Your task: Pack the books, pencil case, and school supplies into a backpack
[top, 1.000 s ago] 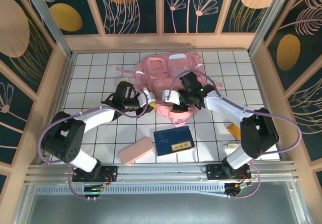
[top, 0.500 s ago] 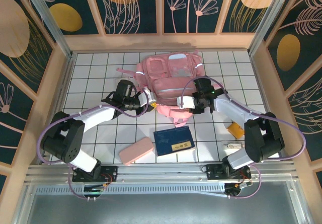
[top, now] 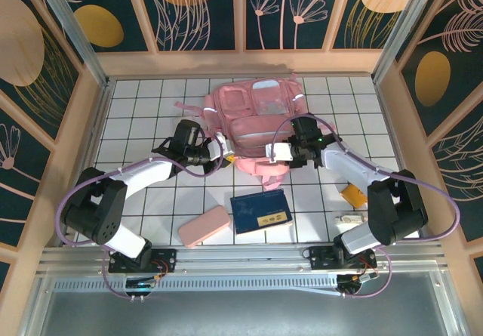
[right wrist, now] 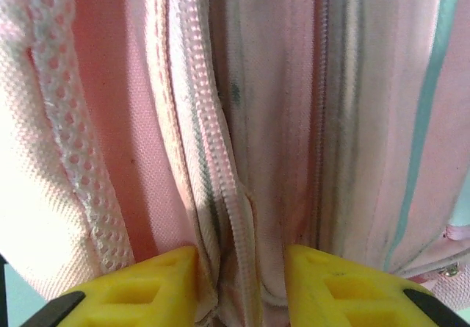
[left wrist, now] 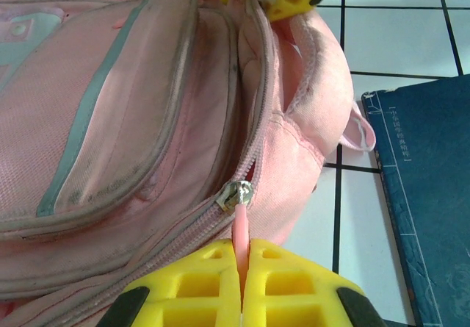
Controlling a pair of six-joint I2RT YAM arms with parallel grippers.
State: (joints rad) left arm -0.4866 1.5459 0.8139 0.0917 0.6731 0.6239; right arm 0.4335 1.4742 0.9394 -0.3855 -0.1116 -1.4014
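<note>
Inside my shut left gripper (left wrist: 241,290) the zipper pull (left wrist: 240,228) stayed pinched; my right gripper (right wrist: 240,279), shifted rightward, stood part open around a backpack (right wrist: 352,121) fold, zipper teeth clear from the wrist.

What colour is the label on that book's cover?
Yellow: the label sits on a dark-blue book. The top external view shows it best.

White tiled table (top: 136,102) within dark floral walls (top: 204,11).
</note>
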